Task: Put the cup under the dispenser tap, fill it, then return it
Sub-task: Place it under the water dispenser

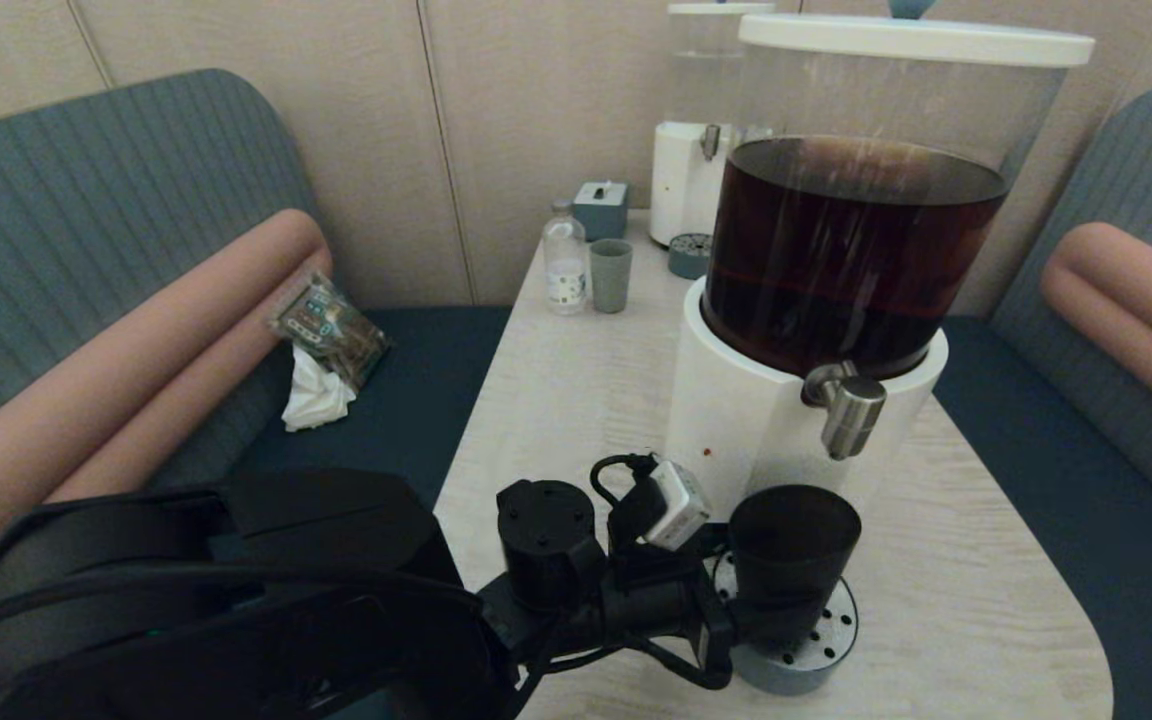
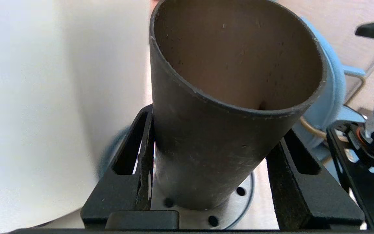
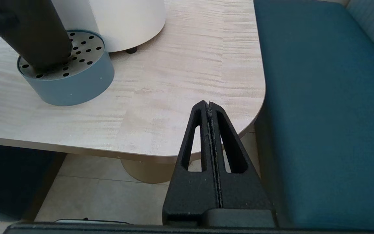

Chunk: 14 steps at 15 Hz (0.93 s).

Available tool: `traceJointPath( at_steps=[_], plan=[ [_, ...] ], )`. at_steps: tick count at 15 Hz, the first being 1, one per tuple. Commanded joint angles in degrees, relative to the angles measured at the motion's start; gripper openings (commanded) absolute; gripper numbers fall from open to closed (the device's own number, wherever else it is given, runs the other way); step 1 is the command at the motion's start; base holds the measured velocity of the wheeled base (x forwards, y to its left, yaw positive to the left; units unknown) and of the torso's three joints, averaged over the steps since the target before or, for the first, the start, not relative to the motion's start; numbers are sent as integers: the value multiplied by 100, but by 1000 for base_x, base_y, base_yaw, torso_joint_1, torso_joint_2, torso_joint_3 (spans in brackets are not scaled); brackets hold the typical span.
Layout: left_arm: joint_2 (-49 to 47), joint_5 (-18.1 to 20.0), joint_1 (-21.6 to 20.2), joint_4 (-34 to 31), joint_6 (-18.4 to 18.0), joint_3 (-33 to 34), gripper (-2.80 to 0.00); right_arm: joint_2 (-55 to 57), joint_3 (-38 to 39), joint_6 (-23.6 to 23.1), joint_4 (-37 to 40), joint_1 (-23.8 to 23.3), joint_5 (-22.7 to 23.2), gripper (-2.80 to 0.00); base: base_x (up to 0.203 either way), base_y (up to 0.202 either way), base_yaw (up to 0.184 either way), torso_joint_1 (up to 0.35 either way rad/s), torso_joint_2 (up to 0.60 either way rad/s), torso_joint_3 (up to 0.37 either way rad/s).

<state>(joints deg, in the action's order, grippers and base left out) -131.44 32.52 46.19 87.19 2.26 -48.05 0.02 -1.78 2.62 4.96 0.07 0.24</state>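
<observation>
The matte black cup [image 1: 794, 560] stands on the grey-blue perforated drip tray [image 1: 821, 655], just below and slightly nearer than the brushed-steel dispenser tap [image 1: 848, 408]. The tap juts from the white base of the big dispenser [image 1: 841, 250] of dark brown liquid. My left gripper [image 1: 736, 605] reaches in from the left and is shut on the cup's lower wall. In the left wrist view the cup [image 2: 213, 152] sits between both black fingers [image 2: 141, 156], and small drops cling to its inside wall. My right gripper [image 3: 209, 104] hangs shut and empty off the table's near right corner.
At the far end of the table [image 1: 576, 400] stand a grey-blue cup [image 1: 611, 275], a clear bottle [image 1: 565, 258], a small blue box [image 1: 602, 208] and a smaller clear-liquid dispenser [image 1: 701, 130]. A snack packet [image 1: 331, 328] and a tissue [image 1: 316, 395] lie on the left bench.
</observation>
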Motion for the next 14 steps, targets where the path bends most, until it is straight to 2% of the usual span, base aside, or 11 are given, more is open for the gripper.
traceJointPath(
  at_steps=[1, 14],
  plan=[
    [-128, 17, 56, 48, 11, -80, -280, 6, 2, 2, 5, 1, 2, -280, 0, 0, 0, 0, 0, 0],
    [-110, -71, 74, 48, 3, -178, -280, 6, 2, -7, 5, 1, 2, -280, 0, 0, 0, 0, 0, 0]
  ],
)
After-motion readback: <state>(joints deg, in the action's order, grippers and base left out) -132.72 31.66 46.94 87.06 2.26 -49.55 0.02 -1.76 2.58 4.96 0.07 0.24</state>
